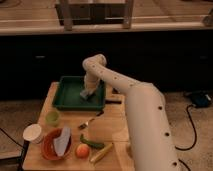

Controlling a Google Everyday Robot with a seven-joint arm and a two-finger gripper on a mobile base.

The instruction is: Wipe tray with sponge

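A green tray (67, 102) sits at the back of the wooden table (112, 130). My white arm reaches over from the right and bends down into the tray. My gripper (87, 93) is low inside the tray, right of its middle, at a pale grey-blue sponge (85, 94) that rests on the tray floor. The arm's wrist hides the gripper from above.
In front of the tray stand a green cup (52, 118), a white cup (32, 133) and a red bowl (50, 148) with a pale utensil. A fork (88, 121), an orange fruit (82, 150), a green vegetable (93, 143) and a yellow one (101, 153) lie nearby.
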